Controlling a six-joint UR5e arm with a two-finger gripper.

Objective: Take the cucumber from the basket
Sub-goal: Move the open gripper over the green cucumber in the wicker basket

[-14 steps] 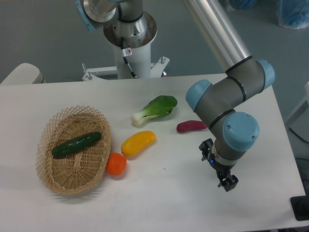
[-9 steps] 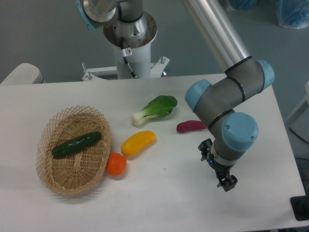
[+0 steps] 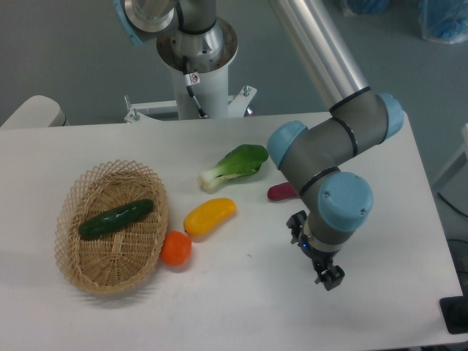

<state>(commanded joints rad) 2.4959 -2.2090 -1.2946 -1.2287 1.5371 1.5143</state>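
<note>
Cucumber — dark green, glossy, lay slantwise inside the basket, one end toward the right rim, the other toward the left wall. Nothing touched it but the wicker beneath.

Basket — oval, light tan wicker, open-weave rim, stood at the left of the white table.

Orange fruit — round, rested on the table against the basket's right rim.

Yellow pepper — elongated, lay just beside and above the orange fruit, near the table's middle.

Bok choy — green leaves, white stem pointing left, lay behind the pepper.

Purple vegetable — dark reddish-purple, partly hidden behind the arm's elbow joint, to the right of the pepper.

Arm — grey with light blue joint caps, reached in from the upper middle and bent down over the right half of the table.

Gripper — black, pointed down toward bare tabletop at the right, well apart from the basket and cucumber. It held nothing; the fingers were wide open.
</note>
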